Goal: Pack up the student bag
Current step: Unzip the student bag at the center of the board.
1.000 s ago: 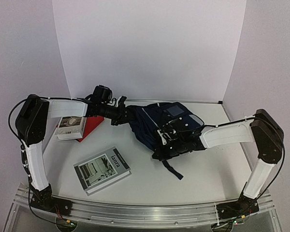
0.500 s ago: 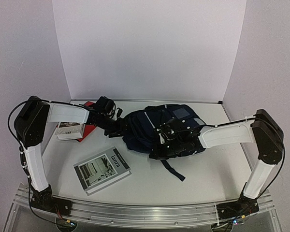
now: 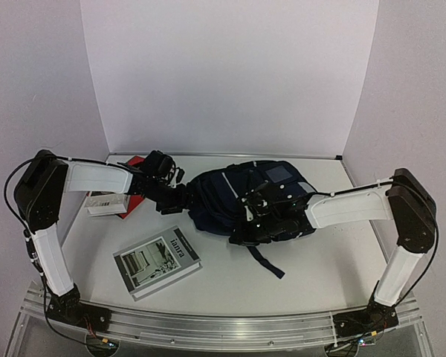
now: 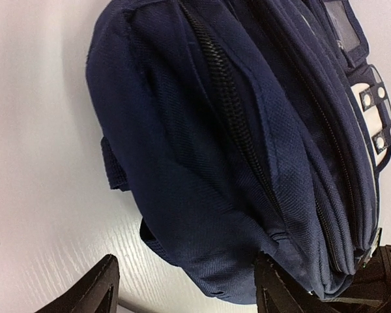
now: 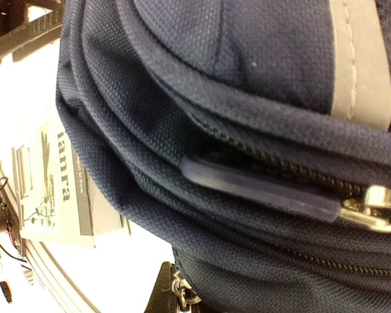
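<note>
The student bag [image 3: 234, 192] is navy blue and lies slumped on the table's middle, with a dark strap [image 3: 266, 262] trailing toward the front. My left gripper [image 3: 180, 199] sits at the bag's left end and is open. In the left wrist view its fingertips [image 4: 104, 287] stand wide apart around the bag's [image 4: 234, 150] lower corner, apart from the fabric. My right gripper [image 3: 256, 222] rests on the bag's near edge and is shut. The right wrist view shows the bag [image 5: 247, 98] filling the frame, with a metal zip piece [image 5: 186, 295] pinched at the finger.
A grey book [image 3: 157, 262] lies flat near the front left and also shows in the right wrist view as the grey book [image 5: 58, 189]. A red book [image 3: 140, 195] and a white book [image 3: 108, 201] lie under the left forearm. White walls enclose the back and sides.
My left gripper has opened and let go of the bag's left end, then drawn back a little. The bag, earlier stretched up between both grippers, has sunk onto the table. The right gripper keeps its grip.
</note>
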`<move>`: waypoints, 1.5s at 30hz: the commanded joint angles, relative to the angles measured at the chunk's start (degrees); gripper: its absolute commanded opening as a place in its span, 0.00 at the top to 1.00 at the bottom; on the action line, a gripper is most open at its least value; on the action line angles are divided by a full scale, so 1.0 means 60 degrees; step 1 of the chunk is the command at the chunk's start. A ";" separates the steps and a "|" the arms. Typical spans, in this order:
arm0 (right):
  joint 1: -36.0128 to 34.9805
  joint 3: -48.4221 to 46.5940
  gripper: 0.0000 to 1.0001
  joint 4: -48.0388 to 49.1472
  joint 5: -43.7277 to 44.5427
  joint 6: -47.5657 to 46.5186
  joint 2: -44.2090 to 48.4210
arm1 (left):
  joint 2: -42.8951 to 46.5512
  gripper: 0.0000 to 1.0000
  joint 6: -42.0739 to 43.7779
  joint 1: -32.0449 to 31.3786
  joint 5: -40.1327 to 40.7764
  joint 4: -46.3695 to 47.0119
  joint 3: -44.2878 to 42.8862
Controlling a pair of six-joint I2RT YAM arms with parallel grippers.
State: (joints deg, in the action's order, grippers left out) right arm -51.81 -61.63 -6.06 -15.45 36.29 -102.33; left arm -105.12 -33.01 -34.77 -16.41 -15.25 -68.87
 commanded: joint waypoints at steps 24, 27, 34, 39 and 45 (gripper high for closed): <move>-0.0809 -0.3087 1.00 -0.0894 0.0328 0.0051 -0.1471 | -0.0767 1.00 -0.1826 -0.0874 -0.3122 0.5725 0.0835; -0.0812 -0.3632 1.00 -0.0894 0.0509 0.0033 -0.1623 | -0.0560 1.00 -0.1831 -0.0897 -0.2906 0.5663 0.1145; -0.0811 -0.4552 0.99 -0.0894 0.0591 0.0098 -0.2200 | -0.0189 0.95 -0.1434 -0.0875 -0.2281 0.4869 0.1429; -0.0806 -0.4213 0.84 -0.0897 0.0606 0.0079 -0.1765 | 0.0528 0.78 -0.0662 -0.0696 -0.1305 0.3650 0.1324; -0.0800 -0.3043 0.63 -0.0922 0.1102 -0.0220 -0.0326 | 0.1747 0.53 0.0181 -0.0718 0.0286 0.2829 0.1877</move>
State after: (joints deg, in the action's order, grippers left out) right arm -56.65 -82.65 -16.43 -11.49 36.61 -113.51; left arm -101.77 -36.64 -38.27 -19.89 4.84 -59.59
